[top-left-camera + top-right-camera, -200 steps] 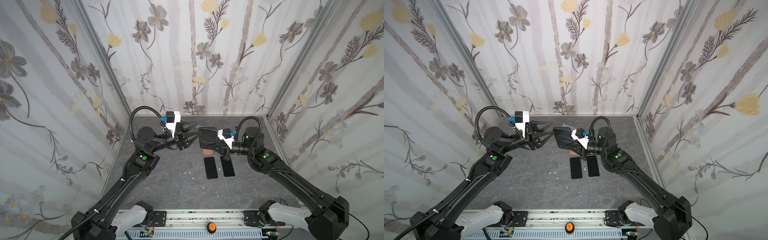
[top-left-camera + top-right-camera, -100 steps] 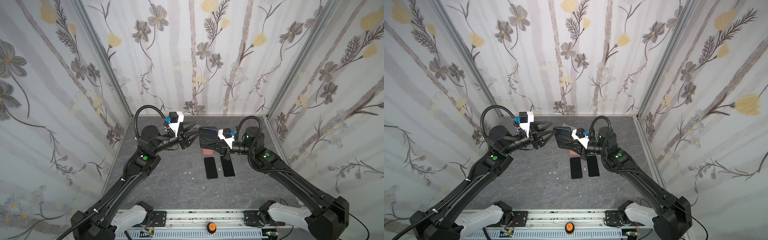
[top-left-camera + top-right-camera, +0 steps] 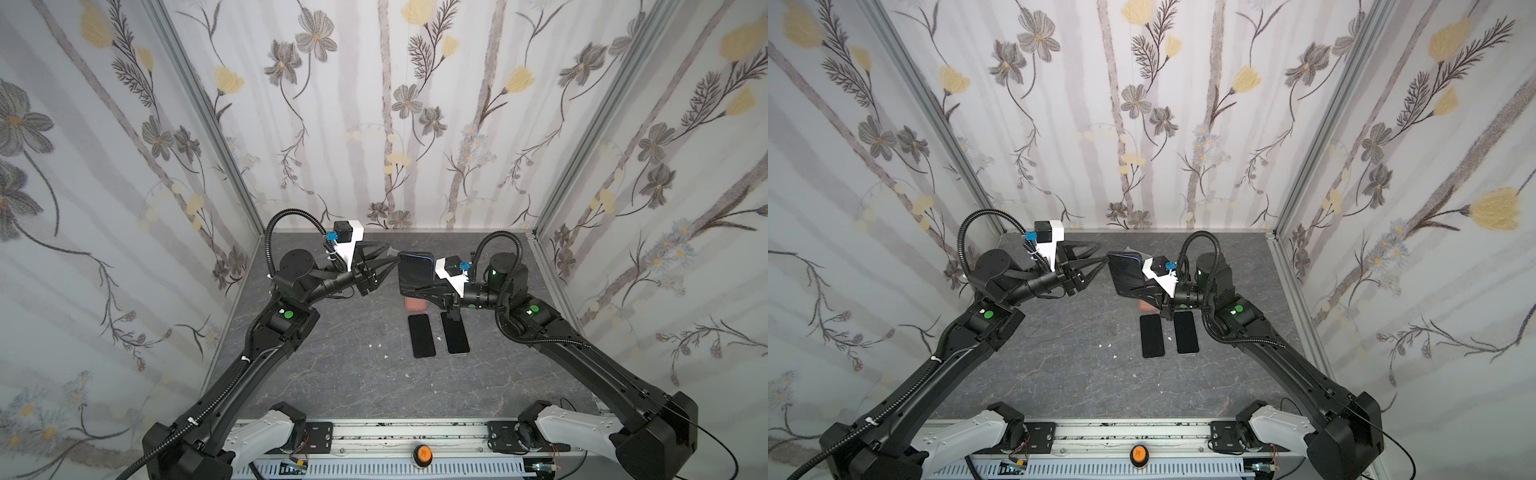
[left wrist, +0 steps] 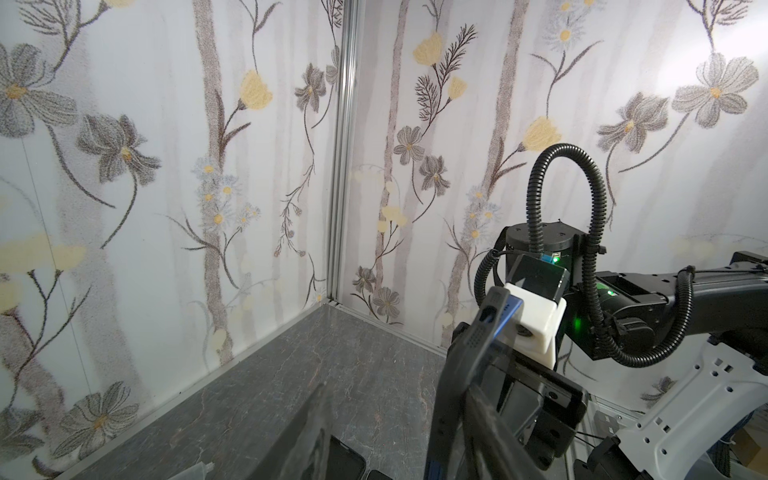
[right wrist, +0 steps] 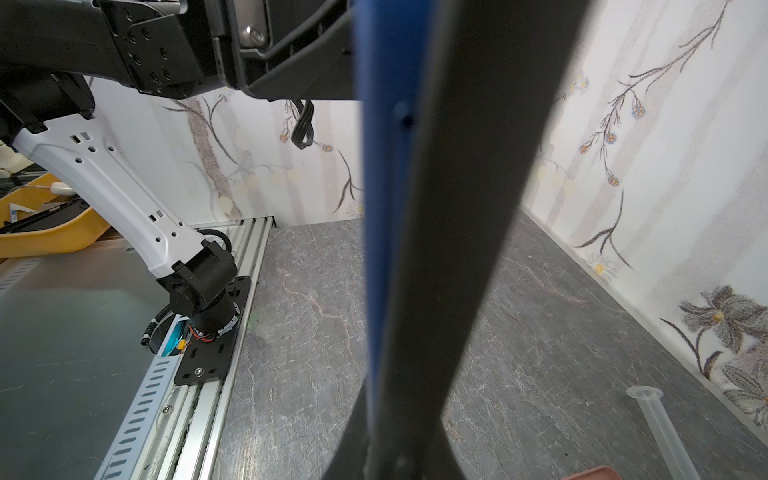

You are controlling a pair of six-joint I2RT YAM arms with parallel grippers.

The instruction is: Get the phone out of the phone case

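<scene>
Right claw (image 3: 417, 292) clamped on blue-rimmed phone in black soft case (image 3: 415, 268), upright above grey marbled table (image 3: 332, 374) | left claw (image 3: 392, 254) half-open, empty, hardly moved since a second ago, fingertip (image 3: 390, 262) at case edge | likely ready to pry case off

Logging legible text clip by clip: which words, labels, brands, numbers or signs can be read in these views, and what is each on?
Nothing can be read in any view.
Orange button at the front edge: dark mark, too small to read.
White slip in the yellow tray: small print, too blurred to read.
Phones lying flat: dark screens, no text.
Cased phone: no print visible.
</scene>
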